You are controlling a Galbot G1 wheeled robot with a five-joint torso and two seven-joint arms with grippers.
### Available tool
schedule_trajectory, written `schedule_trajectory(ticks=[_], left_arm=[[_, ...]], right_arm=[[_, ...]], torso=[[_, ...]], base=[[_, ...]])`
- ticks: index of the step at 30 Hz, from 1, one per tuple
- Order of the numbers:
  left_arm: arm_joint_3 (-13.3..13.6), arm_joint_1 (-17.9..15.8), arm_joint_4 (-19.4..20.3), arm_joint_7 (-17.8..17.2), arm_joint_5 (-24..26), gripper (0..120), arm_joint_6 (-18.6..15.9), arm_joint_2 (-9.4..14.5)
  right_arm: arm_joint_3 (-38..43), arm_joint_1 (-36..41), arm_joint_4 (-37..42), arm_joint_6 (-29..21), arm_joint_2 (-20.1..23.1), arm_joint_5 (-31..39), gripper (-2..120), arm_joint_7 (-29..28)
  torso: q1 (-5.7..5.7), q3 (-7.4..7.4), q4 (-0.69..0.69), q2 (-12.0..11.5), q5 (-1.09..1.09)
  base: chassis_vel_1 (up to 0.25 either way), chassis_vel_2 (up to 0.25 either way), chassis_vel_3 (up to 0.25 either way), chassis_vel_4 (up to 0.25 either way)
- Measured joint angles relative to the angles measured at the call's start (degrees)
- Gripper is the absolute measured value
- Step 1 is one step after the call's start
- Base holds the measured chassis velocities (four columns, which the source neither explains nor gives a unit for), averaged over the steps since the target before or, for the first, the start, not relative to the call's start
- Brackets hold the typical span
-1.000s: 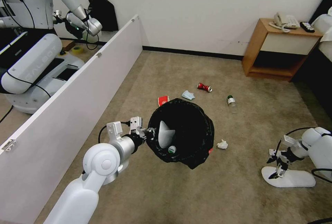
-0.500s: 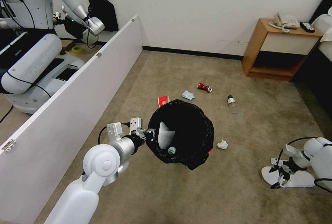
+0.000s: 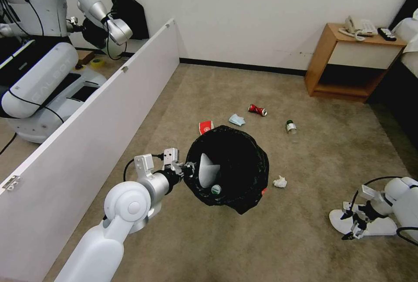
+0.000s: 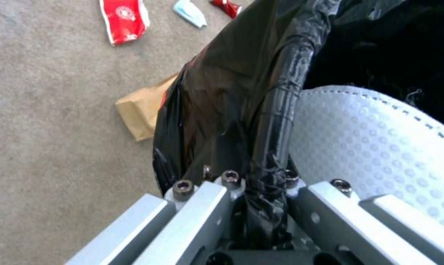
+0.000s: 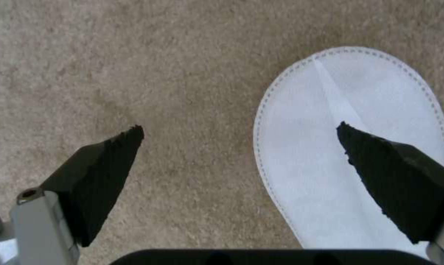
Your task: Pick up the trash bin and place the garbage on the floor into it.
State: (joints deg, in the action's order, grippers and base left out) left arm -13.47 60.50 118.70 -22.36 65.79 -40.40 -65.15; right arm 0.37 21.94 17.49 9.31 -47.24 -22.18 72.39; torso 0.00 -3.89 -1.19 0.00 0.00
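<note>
Beige carpet floor runs up to a white wall. At centre frame in the head view, the left gripper has its jaws pinched on the bag-lined rim of the trash bin, which holds a white slipper and a bottle. At lower right, the right gripper hangs over another white slipper, jaws spread, one tip over the carpet and one over the slipper. Beyond the bin lie a red carton, face mask, crushed can and bottle, and to the bin's right a tissue wad.

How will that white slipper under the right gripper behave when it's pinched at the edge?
The slipper looks thin and flat with a stitched rim, so it is probably light and will likely droop. The open right gripper straddles its edge, so one finger may slide it on the carpet.
</note>
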Motion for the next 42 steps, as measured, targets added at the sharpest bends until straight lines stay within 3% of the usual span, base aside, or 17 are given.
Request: schedule_trajectory(ticks=[24, 42], left_arm=[[0.37, -1.17, -0.67, 1.46, -1.56, 0, 0.18, -0.54], [-0.44, 0.23, -0.13, 2.93, -2.66, 0, 0.38, 0.51]], right_arm=[[4.67, 1.67, -2.21, -0.73, 2.11, -1.1, 100, -4.78], [7.28, 4.81, -2.48, -3.5, 2.99, 4.96, 100, -12.58]], torso=[[0.0, 0.0, 0.0, -0.01, 0.0], [0.0, 0.0, -0.01, -0.01, 0.0]], base=[[0.0, 0.0, 0.0, 0.0], [0.0, 0.0, 0.0, 0.0]])
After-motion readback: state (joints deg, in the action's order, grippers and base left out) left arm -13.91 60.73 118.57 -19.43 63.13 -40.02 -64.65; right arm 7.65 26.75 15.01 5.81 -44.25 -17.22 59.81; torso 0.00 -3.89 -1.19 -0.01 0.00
